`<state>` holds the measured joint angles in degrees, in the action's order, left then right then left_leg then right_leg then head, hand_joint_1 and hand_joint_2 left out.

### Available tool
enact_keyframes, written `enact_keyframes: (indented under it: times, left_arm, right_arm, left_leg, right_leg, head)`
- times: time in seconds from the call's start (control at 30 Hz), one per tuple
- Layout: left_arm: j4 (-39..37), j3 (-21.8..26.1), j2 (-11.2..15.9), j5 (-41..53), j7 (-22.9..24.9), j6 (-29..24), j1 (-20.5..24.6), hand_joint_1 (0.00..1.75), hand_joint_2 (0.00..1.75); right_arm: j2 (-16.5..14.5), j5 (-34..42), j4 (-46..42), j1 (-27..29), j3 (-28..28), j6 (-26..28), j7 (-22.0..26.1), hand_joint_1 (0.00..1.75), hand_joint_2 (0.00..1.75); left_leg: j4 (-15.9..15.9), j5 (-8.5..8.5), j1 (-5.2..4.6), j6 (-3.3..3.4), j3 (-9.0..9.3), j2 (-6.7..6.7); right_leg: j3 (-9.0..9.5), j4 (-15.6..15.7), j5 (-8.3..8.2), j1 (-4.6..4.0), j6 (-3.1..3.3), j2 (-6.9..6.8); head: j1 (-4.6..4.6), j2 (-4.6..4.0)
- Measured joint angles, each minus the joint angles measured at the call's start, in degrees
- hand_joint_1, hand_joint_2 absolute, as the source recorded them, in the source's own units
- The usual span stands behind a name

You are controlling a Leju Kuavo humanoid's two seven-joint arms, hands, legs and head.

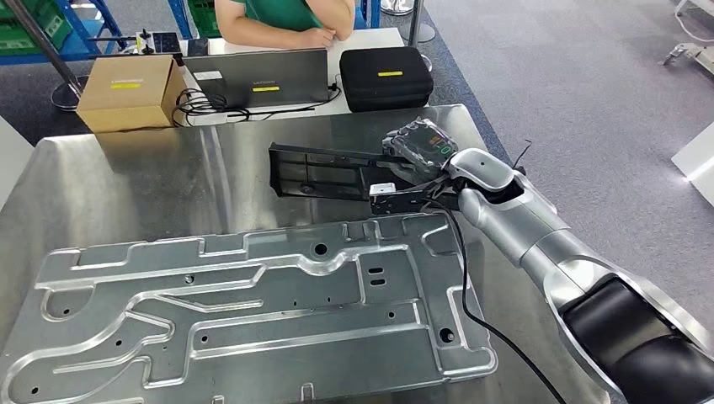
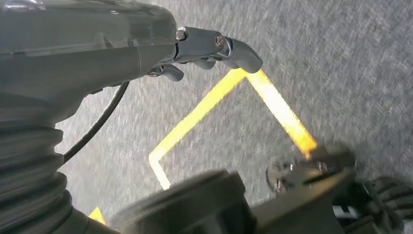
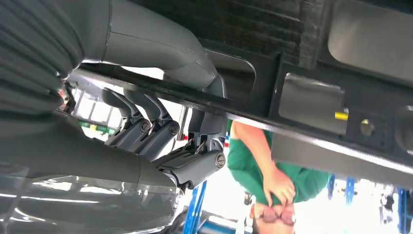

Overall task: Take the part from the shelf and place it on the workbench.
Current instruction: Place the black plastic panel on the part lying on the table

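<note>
Right robot hand (image 1: 412, 172) around black part (image 1: 324, 172)

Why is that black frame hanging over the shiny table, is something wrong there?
Nothing looks wrong. The right robot hand holds the black frame by one end, roughly level above the steel workbench, beyond the large metal plate. No damage or spill shows.

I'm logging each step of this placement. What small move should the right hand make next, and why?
Probably lower it a little: the right hand holds the black part by one end over the steel workbench, beyond the large metal plate, and whether it rests there is unclear.
</note>
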<state>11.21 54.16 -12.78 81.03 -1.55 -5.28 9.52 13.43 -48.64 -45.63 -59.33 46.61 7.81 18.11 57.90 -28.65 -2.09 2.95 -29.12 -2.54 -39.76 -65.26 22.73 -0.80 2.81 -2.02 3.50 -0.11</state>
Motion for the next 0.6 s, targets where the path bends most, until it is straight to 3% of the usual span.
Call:
enact_keyframes:
  times: [0.07,0.13,0.2,0.23,0.3,0.37,0.4,0.43,0.5,0.53,0.57,0.6]
  left_arm:
    - [-0.1,0.0,-0.1,0.5,-0.7,-0.4,-0.3,0.0,1.75]
    - [-0.1,-0.1,-0.1,0.9,-1.3,-0.9,-0.3,0.0,1.75]
    - [0.0,-0.1,-0.1,0.9,-1.5,-1.0,-0.4,0.0,1.75]
    - [0.0,-0.1,-0.1,0.9,-1.5,-1.1,-0.5,0.0,1.75]
    - [0.0,-0.1,0.0,1.0,-1.9,-1.2,-0.4,0.0,1.75]
    - [0.0,-0.1,0.0,1.1,-2.5,-1.6,-0.3,0.0,1.75]
    - [0.0,-0.1,0.1,1.2,-2.6,-1.7,-0.3,0.0,1.75]
    - [0.0,-0.1,0.1,1.4,-2.7,-1.9,-0.3,0.0,1.75]
    - [-0.1,-0.3,0.0,1.7,-2.7,-2.0,-0.3,0.0,1.75]
    - [-0.1,-0.4,0.0,1.9,-2.8,-2.1,-0.4,0.0,1.75]
    - [-0.2,-0.6,0.0,2.0,-2.8,-2.1,-0.5,0.0,1.75]
    - [-0.2,-0.8,0.0,2.0,-2.9,-2.0,-0.5,0.0,1.75]
  right_arm:
    - [-0.7,-0.8,0.4,-0.7,0.1,0.2,-1.0,1.75,1.75]
    - [-1.0,-1.5,0.8,-1.2,0.1,0.3,-1.6,1.75,1.75]
    - [-1.1,-1.8,1.0,-1.7,0.1,0.5,-1.8,1.75,1.75]
    - [-1.0,-1.9,1.2,-1.9,0.1,0.6,-1.9,1.75,1.75]
    - [-0.7,-2.3,1.5,-2.2,0.2,0.9,-2.2,1.75,1.75]
    - [-0.3,-2.8,1.9,-2.1,0.3,0.9,-2.5,1.75,1.75]
    - [-0.2,-3.1,2.2,-2.0,0.5,0.9,-2.7,1.75,1.75]
    - [-0.2,-3.3,2.4,-2.0,0.6,0.9,-2.8,1.75,1.75]
    - [-0.1,-3.6,2.8,-2.1,0.8,0.9,-3.0,1.75,1.75]
    - [-0.1,-3.8,3.0,-2.2,0.8,0.9,-3.1,1.75,1.75]
    - [0.0,-3.9,3.1,-2.3,0.9,0.9,-3.2,1.75,1.75]
    - [0.0,-3.9,3.2,-2.3,1.0,0.9,-3.2,1.75,1.75]
  left_leg:
    - [0.0,-0.21,0.06,-0.07,-0.43,0.32]
    - [-0.3,-0.19,0.27,-0.48,-0.71,0.57]
    - [0.2,-0.9,0.15,-1.08,-0.99,0.71]
    - [2.0,-1.97,0.2,-1.56,-1.89,0.81]
    - [8.3,-4.86,0.95,-2.81,-5.41,1.05]
    - [13.1,-5.76,1.85,-4.13,-8.43,1.2]
    - [12.9,-4.65,2.34,-4.85,-8.69,1.24]
    - [10.7,-2.56,2.91,-5.64,-7.96,1.26]
    - [4.1,1.14,3.87,-7.22,-5.4,0.39]
    - [1.9,2.02,4.15,-7.15,-4.61,-0.2]
    - [1.0,2.12,4.21,-6.64,-4.37,-0.76]
    - [1.0,2.03,4.07,-5.7,-4.51,-1.09]
  right_leg:
    - [1.55,3.4,-0.25,-0.78,1.48,-0.93]
    - [2.32,5.2,-0.05,-0.84,1.57,-0.53]
    - [3.69,7.8,-0.05,-0.28,0.95,-0.18]
    - [4.41,9.0,-0.1,0.08,0.54,-0.21]
    - [4.9,9.9,-0.18,0.52,-0.23,-0.63]
    - [4.95,9.8,-0.02,1.06,-1.02,-1.01]
    - [4.96,9.5,0.12,1.45,-1.51,-1.12]
    - [4.94,9.2,0.3,1.91,-2.07,-1.18]
    - [4.75,8.2,0.75,2.64,-3.31,-1.19]
    - [4.59,7.6,0.88,2.75,-3.88,-1.05]
    - [4.47,7.2,0.87,2.75,-4.37,-0.89]
    - [4.4,7.1,0.71,2.71,-4.77,-0.66]
  head:
    - [0.04,0.0]
    - [0.02,0.0]
    - [0.06,0.0]
    - [0.06,0.0]
    - [0.07,0.0]
    - [0.06,0.0]
    - [0.06,0.0]
    - [0.06,0.0]
    - [0.09,0.0]
    - [0.1,0.0]
    - [0.11,0.0]
    - [0.12,0.0]
